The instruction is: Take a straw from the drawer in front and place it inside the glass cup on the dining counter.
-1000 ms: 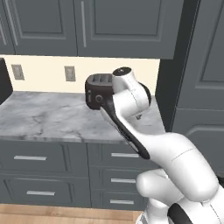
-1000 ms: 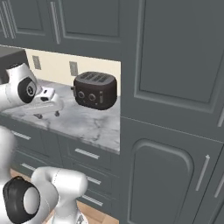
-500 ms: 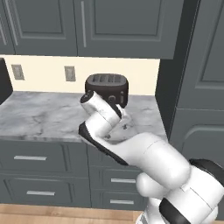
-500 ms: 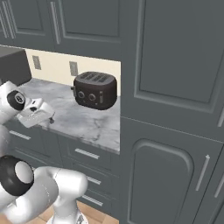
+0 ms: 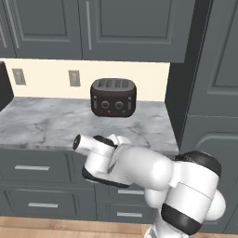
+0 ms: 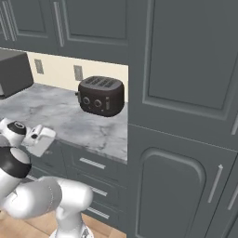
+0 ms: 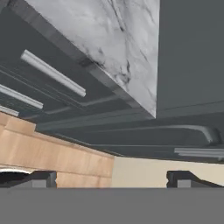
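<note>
In the left base view two wall outlets (image 5: 18, 76) are sitting at the middle left, and one black toaster (image 5: 113, 96) is standing in the centre on the marble worktop (image 5: 42, 123). Below the slab at the lower left, two bar handles are showing on shut drawer fronts (image 5: 31, 168), and the white arm (image 5: 139, 169) is folding low across the lower centre and right.

In the right base view the gripper (image 6: 39, 139) is hanging at the middle left edge, just in front of the worktop's edge. To its right three shut drawers are stacking under the slab, the top drawer (image 6: 92, 163) at the lower centre and well apart from the claw. Two tall cabinet doors (image 6: 172, 186) are filling the right side.

In the hand view the two finger tips (image 7: 41, 178) are standing at the bottom left and bottom right, spread wide and pinching nothing.

Against the earlier frames, the arm is now lying far lower: it has swung down from toaster height. The toaster, once half covered in the left base view, is now showing whole. The claw is staying fully spread, and the cabinets are not shifting.
</note>
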{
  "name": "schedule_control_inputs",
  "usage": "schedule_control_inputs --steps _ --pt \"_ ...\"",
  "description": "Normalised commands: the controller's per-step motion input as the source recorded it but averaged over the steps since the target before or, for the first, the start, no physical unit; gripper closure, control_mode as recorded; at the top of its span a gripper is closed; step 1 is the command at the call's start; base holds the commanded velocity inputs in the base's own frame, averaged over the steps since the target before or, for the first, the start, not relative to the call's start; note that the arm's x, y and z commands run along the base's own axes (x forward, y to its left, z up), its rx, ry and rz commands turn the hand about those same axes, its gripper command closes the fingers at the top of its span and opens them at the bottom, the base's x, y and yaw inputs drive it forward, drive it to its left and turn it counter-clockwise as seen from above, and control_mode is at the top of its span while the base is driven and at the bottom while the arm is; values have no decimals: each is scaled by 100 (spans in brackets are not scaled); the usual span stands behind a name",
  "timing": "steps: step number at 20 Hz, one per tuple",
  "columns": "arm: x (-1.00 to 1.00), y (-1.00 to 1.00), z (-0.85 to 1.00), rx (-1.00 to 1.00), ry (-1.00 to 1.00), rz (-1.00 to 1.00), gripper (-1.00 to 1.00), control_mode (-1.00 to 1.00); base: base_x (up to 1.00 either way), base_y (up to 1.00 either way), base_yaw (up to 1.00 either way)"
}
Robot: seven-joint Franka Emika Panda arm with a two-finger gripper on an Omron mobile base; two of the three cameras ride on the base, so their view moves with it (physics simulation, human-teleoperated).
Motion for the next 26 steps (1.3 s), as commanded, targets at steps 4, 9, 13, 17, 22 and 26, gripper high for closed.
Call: schedule_control_inputs --steps 4,9,13,17,22,26 --pt "27 1 -78 -22 3 0 -100 -100 0 0 0" --pt "38 0 -63 -22 2 0 -100 -100 0 0 0" --pt "25 0 -51 -20 0 0 -100 -100 0 0 0" --pt "17 0 -44 -19 0 0 -100 -100 0 0 0" --pt "33 0 -42 -17 0 -1 -100 -100 0 0 0" --pt "25 3 -45 -16 0 0 -100 -100 0 0 0"
